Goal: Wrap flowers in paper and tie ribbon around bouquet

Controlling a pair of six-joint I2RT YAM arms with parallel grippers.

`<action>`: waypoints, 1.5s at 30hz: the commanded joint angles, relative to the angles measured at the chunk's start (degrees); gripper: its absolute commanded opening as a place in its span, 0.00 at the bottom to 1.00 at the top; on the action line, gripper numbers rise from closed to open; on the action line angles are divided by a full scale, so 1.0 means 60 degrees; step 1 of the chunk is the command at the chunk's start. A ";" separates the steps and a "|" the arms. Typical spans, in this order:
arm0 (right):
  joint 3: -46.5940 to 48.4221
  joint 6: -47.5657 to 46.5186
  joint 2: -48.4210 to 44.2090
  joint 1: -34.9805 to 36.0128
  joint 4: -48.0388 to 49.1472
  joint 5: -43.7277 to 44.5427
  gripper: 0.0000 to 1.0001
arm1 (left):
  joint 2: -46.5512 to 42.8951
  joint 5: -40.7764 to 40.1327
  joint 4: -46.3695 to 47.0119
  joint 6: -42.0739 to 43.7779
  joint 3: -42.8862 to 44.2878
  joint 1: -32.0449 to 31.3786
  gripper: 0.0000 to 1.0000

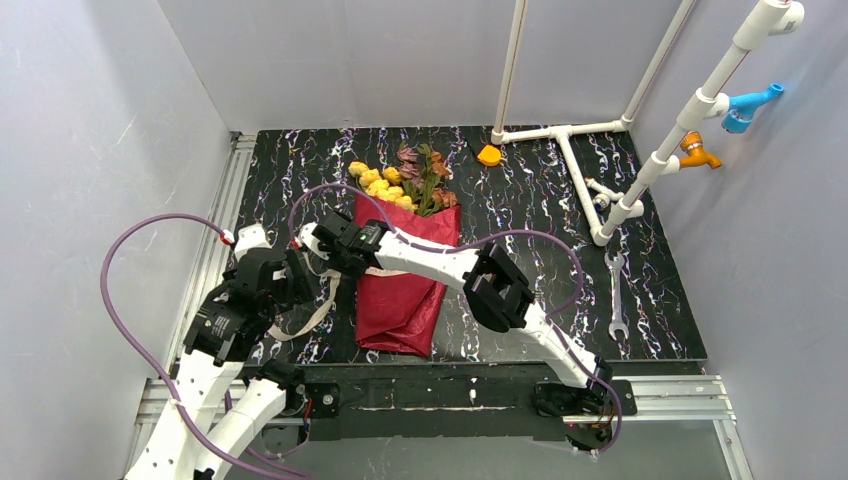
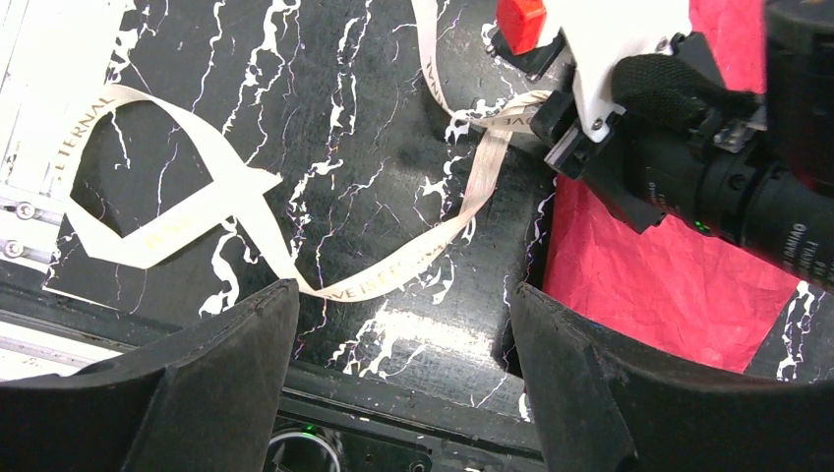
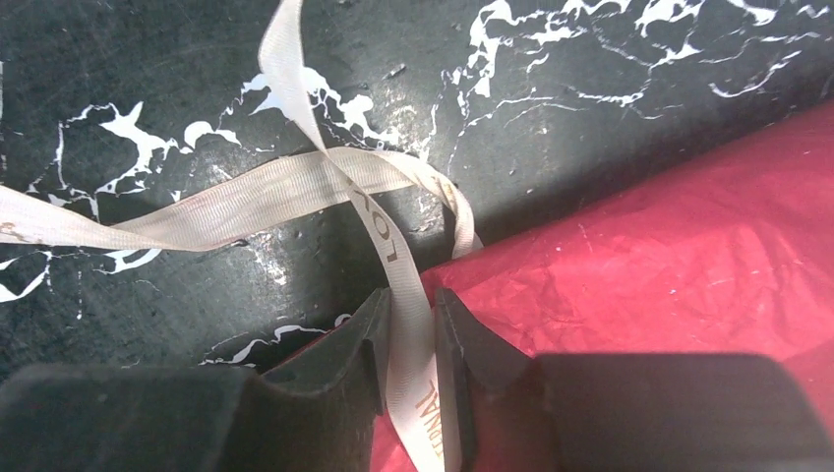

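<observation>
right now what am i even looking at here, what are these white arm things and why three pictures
These are two white robot arms bolted to the near edge of a black marble-patterned table. The wide picture comes from a camera above and behind them; the other two come from cameras on each wrist, looking past that arm's own claw. On the table lies a bouquet, yellow and pink flowers wrapped in red paper, with a cream ribbon curling beside it. A wrench and white pipes sit to the right. The right claw is pinching the ribbon at the paper's edge. The left claw hangs open above the ribbon, holding nothing.
</observation>
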 commanded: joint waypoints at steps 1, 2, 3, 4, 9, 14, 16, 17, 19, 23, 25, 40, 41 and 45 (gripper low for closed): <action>-0.0029 -0.0061 -0.0901 0.0019 0.0442 -0.0043 0.32 | 0.0143 0.0069 0.0071 0.0154 -0.0122 0.0175 0.77; -0.0061 -0.0032 -0.0885 0.0019 0.0430 -0.0162 0.31 | 0.0157 0.0095 0.0081 0.0168 -0.0118 0.0193 0.77; -0.0072 -0.0015 -0.0864 0.0019 0.0403 -0.0295 0.31 | 0.0160 0.0111 0.0099 0.0179 -0.0133 0.0212 0.77; -0.0086 -0.0009 -0.0823 0.0019 0.0363 -0.0421 0.31 | 0.0161 0.0126 0.0114 0.0186 -0.0133 0.0218 0.77; -0.0038 0.0103 -0.0632 0.0019 0.0219 -0.0635 0.28 | 0.0161 0.0163 0.0131 0.0201 -0.0135 0.0265 0.76; 0.0135 0.0218 -0.0699 0.0019 0.0386 -0.0360 0.01 | 0.0187 0.0207 0.0129 0.0216 -0.0149 0.0273 0.76; 0.0447 0.0270 -0.0698 0.0019 0.0402 -0.0150 0.01 | 0.0190 0.0207 0.0132 0.0216 -0.0147 0.0276 0.76; 0.0627 0.0273 -0.0689 0.0019 0.0438 -0.0123 0.01 | 0.0183 0.0216 0.0125 0.0216 -0.0147 0.0281 0.75; 0.0935 0.0246 -0.0694 0.0019 0.0594 -0.0121 0.01 | 0.0190 0.0233 0.0140 0.0223 -0.0168 0.0276 0.75; 0.1232 0.0393 -0.0640 0.0019 0.1215 0.0222 0.01 | 0.0225 0.0237 0.0147 0.0231 -0.0164 0.0287 0.75; 0.1351 0.0544 -0.0541 0.0019 0.1509 0.0320 0.01 | 0.0234 0.0251 0.0147 0.0231 -0.0162 0.0280 0.75; 0.0775 0.1205 0.0733 0.0019 0.3920 0.0678 0.16 | 0.0832 -0.0058 -0.0926 -0.2019 -0.0179 0.0286 0.78; 0.0875 0.1240 0.0827 0.0019 0.3878 0.0660 0.28 | 0.0919 -0.0022 -0.1023 -0.2272 -0.0213 0.0280 0.79; 0.0834 0.1304 0.0676 0.0005 0.3575 0.0739 0.55 | 0.1232 0.0028 -0.1659 -0.3636 -0.0379 0.0299 0.88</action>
